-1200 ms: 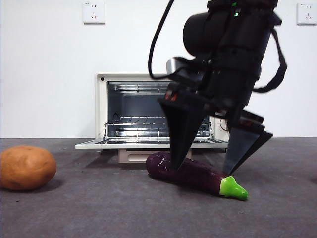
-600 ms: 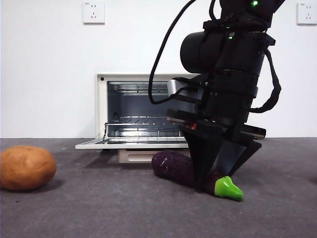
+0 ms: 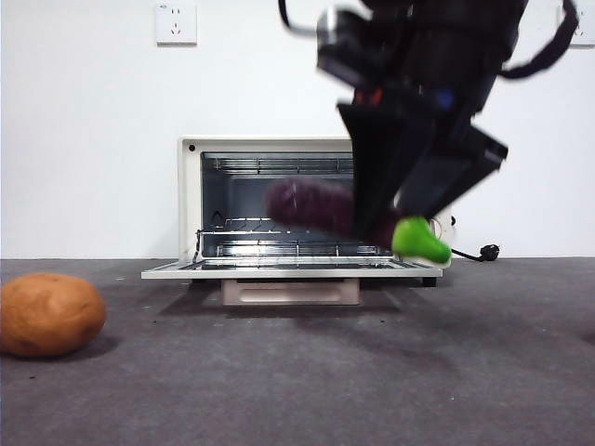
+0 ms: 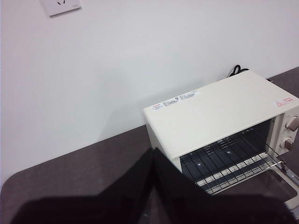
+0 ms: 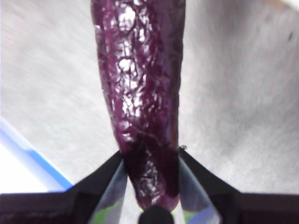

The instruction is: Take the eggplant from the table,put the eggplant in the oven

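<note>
Up off the table (image 3: 297, 390) has come the right gripper (image 3: 395, 218), jaws squeezed on the eggplant (image 3: 311, 204), which now hangs in the air in front of the open oven (image 3: 191, 200). A potato (image 3: 51, 314) sits far to the side. The left gripper (image 4: 152, 196) waits above, jaws together.

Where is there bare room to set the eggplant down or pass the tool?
The wire rack inside the open oven is bare. Bare table lies between the potato and the oven door. It is crowded by the oven's right side, where the right tool holds the eggplant.
</note>
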Robot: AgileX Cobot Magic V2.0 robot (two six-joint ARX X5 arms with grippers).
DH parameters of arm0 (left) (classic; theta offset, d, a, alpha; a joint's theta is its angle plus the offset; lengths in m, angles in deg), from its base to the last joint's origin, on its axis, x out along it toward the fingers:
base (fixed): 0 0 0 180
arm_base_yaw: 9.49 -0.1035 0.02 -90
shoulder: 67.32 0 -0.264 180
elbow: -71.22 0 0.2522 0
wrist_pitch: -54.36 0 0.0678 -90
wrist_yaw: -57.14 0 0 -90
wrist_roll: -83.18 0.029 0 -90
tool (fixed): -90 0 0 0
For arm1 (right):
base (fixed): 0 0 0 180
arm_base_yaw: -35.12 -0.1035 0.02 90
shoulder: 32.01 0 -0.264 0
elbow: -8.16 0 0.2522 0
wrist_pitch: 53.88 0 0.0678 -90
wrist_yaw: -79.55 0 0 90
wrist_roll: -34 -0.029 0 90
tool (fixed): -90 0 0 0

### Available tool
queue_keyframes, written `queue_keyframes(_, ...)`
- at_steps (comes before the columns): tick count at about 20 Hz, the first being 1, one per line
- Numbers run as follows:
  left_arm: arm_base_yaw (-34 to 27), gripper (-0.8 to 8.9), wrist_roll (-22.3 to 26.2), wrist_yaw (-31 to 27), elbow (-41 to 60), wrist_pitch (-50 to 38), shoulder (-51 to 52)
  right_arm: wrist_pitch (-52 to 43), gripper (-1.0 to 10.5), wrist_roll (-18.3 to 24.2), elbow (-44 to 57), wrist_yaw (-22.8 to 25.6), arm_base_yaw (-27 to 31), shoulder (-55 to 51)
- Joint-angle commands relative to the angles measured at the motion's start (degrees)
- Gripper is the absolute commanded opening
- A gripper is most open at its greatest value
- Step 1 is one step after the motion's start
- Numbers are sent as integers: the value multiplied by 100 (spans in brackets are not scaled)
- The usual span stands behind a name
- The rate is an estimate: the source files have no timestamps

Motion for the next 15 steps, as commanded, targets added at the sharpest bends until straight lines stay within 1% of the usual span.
queue_keyframes(1, -20, -6, 66, 9, 9, -52, 4, -48, -9, 17, -243, -7, 146, 44)
queue_keyframes(3, -17, -6, 63, 83, 9, 0, 4, -133, -9, 24, -529, -37, 387, 144)
queue_keyframes(5, -17, -6, 61, 101, 9, 72, 7, -164, -9, 20, -935, -173, 623, 407)
queue_keyframes(8, -4, -6, 59, 103, 9, 85, 13, 17, -9, 11, -1762, -579, 1054, 1073)
queue_keyframes(10, -2, -6, 59, 101, 9, 85, 35, 125, -9, -9, -2297, -616, 1268, 1539)
queue_keyframes(15, -2, -6, 57, 98, 9, 94, 96, 428, -9, -35, -3569, -664, 1561, 2533)
